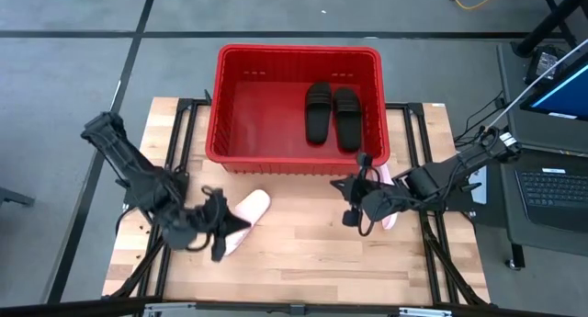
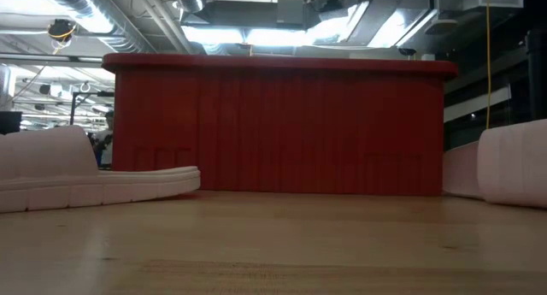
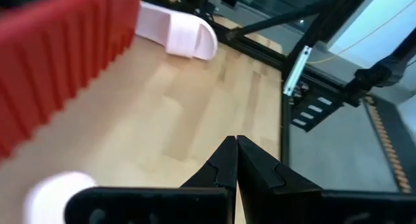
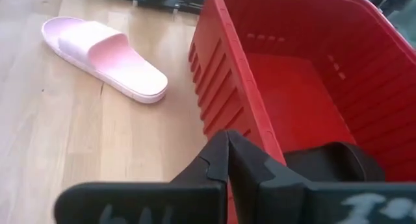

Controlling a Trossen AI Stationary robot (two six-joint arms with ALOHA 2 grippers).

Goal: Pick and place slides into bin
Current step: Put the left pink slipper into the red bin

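High view: two black slides [image 1: 332, 114] lie in the red bin [image 1: 230, 124]; two pink slides on table, left one [image 1: 246, 216], right one [image 1: 388, 196].
Left gripper [image 1: 217, 234]: closed, empty, beside left pink slide.
Right gripper [image 1: 354, 203]: closed, empty, by bin's front wall.
Risk: closed fingers could shove a slide away.

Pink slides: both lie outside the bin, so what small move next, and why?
Probably open the left tool over the pink slide beside it. Both black slides are in the bin, both pink ones are on the table, and the tool looks shut and empty.

Ceiling lights [image 2: 256, 34] glared bright overhead, the table [image 1: 303, 253] was evenly lit, and the bin [image 3: 58, 62] blurred close in the left wrist view.
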